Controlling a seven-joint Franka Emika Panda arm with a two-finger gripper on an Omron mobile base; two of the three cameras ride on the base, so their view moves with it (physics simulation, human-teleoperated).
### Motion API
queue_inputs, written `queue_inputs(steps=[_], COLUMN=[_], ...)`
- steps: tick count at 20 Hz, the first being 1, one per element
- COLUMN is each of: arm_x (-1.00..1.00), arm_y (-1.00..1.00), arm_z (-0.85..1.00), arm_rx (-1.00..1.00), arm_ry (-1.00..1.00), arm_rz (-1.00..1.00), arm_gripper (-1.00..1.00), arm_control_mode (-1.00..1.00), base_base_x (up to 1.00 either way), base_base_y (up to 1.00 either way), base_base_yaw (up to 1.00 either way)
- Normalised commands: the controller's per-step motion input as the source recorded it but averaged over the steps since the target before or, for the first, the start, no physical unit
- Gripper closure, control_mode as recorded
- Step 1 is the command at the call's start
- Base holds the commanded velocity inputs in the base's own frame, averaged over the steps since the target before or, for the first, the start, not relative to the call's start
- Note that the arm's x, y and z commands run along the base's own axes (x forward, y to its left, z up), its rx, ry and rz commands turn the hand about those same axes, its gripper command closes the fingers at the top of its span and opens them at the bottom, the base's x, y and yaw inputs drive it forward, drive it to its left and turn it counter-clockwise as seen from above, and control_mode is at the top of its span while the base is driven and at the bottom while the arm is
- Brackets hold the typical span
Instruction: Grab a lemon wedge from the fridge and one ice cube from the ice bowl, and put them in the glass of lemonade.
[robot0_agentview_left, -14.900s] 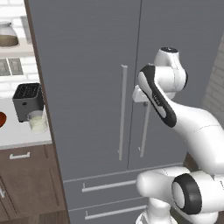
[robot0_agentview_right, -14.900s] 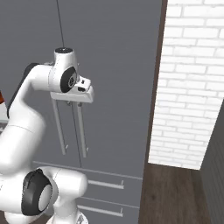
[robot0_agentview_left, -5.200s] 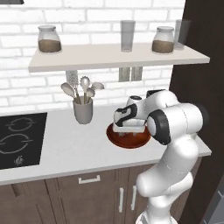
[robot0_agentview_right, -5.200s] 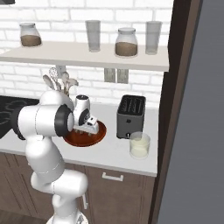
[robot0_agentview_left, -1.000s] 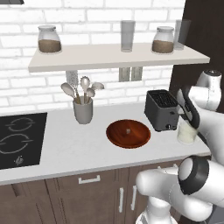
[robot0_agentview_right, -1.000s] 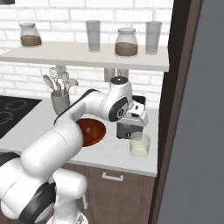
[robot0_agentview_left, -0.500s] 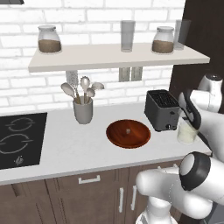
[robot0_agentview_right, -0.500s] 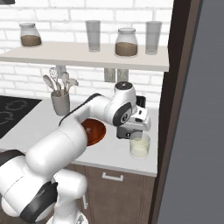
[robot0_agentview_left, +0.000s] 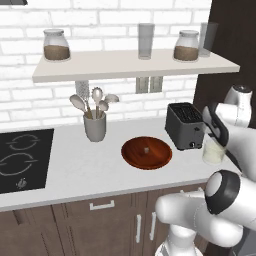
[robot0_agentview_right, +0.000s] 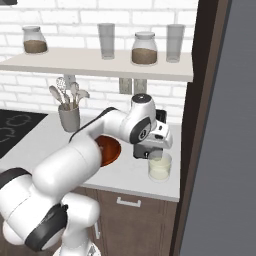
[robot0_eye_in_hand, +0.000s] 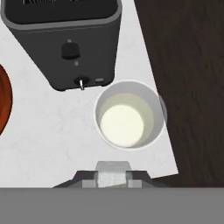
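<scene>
Since a second ago my hand has barely moved, staying above the glass of lemonade (robot0_eye_in_hand: 130, 114), and the counter around it lies as it did. My gripper (robot0_eye_in_hand: 113, 178) has its jaws drawn in close on the ice cube (robot0_eye_in_hand: 113, 173), a pale translucent block pinched between my fingertips at the near edge of the hand view. The glass stands directly below and just ahead of my jaws, upright, its round mouth open toward me and pale yellowish-white liquid in its bottom. The cube is above the glass rim's near side, not in the liquid.

Beyond the glass, just past its far rim, sits the black toaster, close to the glass but apart from it. Off to one side of my jaws a curved sliver of the ice bowl (robot0_eye_in_hand: 3, 103) shows on the white counter (robot0_eye_in_hand: 48, 127). In the left base view the reddish-brown bowl (robot0_agentview_left: 146, 152) lies on the counter between the toaster (robot0_agentview_left: 186, 125) and a grey utensil cup (robot0_agentview_left: 95, 126); I see one small pale speck at its middle but cannot tell what it is. From the right base view my hand (robot0_agentview_right: 159, 139) hangs just over the glass (robot0_agentview_right: 159, 167), with the toaster hidden behind it. I cannot make out a lemon wedge in the liquid.
</scene>
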Motion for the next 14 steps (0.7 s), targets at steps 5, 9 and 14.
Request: queue_inputs(steps=[5, 9, 14], arm_x=[0.37, 0.19, 0.16], arm_y=[-0.07, -0.13, -0.13], arm_z=[0.00, 0.00, -0.03], arm_rx=[0.00, 0.00, 0.00], arm_ry=[0.01, 0.00, 0.00], arm_rz=[0.00, 0.00, 0.01], arm_gripper=[1.00, 1.00, 1.00], arm_control_mode=[-1.00, -1.00, -1.00], base_base_x=[0.00, 0.00, 0.00], base_base_y=[0.00, 0.00, 0.00], base_base_yaw=[0.00, 0.00, 0.00])
